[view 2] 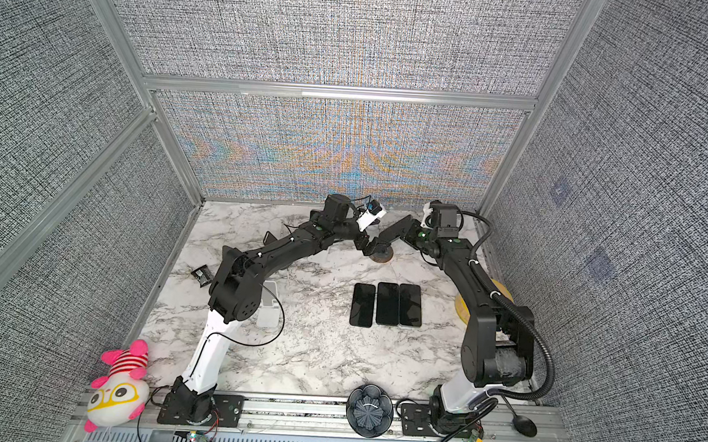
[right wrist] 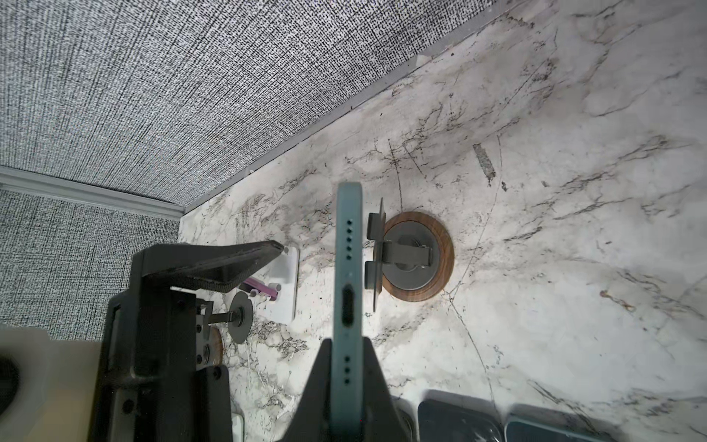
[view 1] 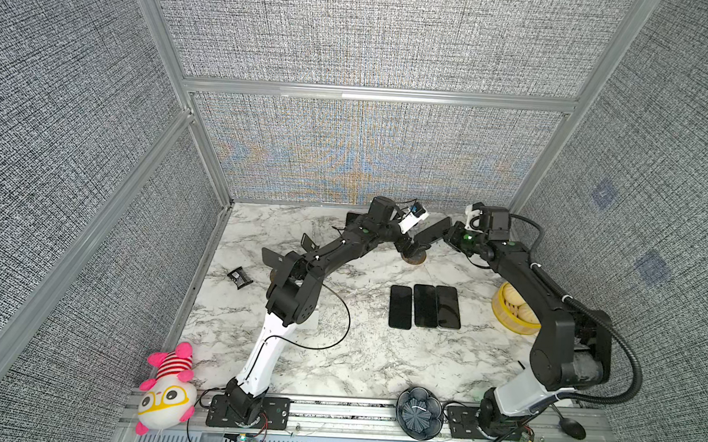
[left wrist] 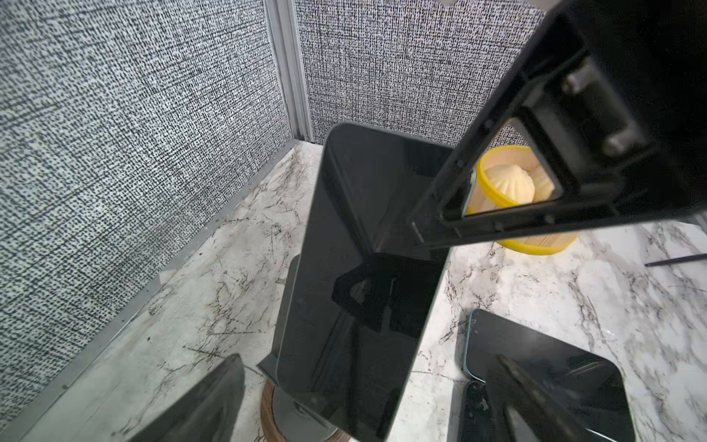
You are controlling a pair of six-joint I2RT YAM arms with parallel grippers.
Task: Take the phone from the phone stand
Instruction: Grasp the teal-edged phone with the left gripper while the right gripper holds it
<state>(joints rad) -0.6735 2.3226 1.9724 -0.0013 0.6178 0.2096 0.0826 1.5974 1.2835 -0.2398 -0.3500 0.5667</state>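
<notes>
The phone (right wrist: 346, 291) stands on edge at the rear of the desk (view 1: 337, 354), just beside the plate of the phone stand (right wrist: 411, 275). Contact between the 2 cannot be determined. The right claw (right wrist: 346, 346) is closed on the phone's end, 1 finger on each face. The left claw (left wrist: 367, 358) is fully spread and holds nothing, its 2 fingers flanking the phone near the stand's base. 3 other phones (view 1: 424, 307) lie flat, side by side, nearer the front.
</notes>
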